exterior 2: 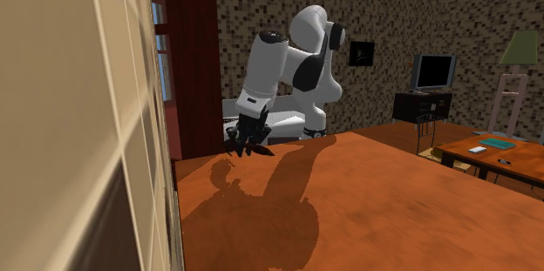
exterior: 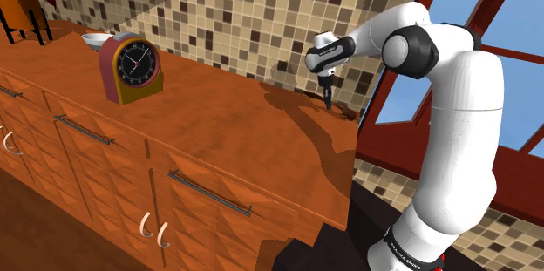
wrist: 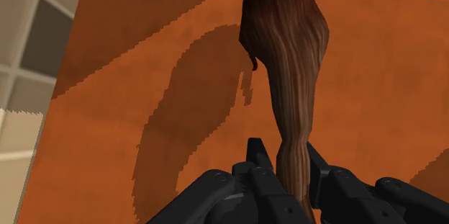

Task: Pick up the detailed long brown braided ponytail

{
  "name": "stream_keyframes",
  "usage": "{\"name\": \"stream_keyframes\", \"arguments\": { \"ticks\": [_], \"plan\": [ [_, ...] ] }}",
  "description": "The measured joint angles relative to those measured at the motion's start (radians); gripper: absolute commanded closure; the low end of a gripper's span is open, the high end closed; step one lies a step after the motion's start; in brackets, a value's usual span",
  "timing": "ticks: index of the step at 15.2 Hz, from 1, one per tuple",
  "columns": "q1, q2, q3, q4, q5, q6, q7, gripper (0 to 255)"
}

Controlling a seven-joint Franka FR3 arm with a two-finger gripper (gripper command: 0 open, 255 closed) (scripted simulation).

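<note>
from where i stand the grasp itself looks made: the pincer (wrist: 284, 149) is clamped on the thin end of the long brown ponytail (wrist: 288, 78), whose thicker end stretches away from the fingers over the orange-brown surface (wrist: 396, 78). in the shoulder view the pincer (exterior: 325, 95) sits low by the surface's far corner, at about 3 o'clock from the red clock (exterior: 131, 69). i'd judge the next move to be a slow, straight lift, since such a narrow grip could let the heavy end swing or slip out.
</note>
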Motion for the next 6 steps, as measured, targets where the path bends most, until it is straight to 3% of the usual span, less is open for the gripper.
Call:
{"name": "stream_keyframes", "arguments": {
  "ticks": [6],
  "plan": [
    [0.002,-0.024,-0.003,0.038,-0.003,-0.059,-0.015,255]
  ]
}}
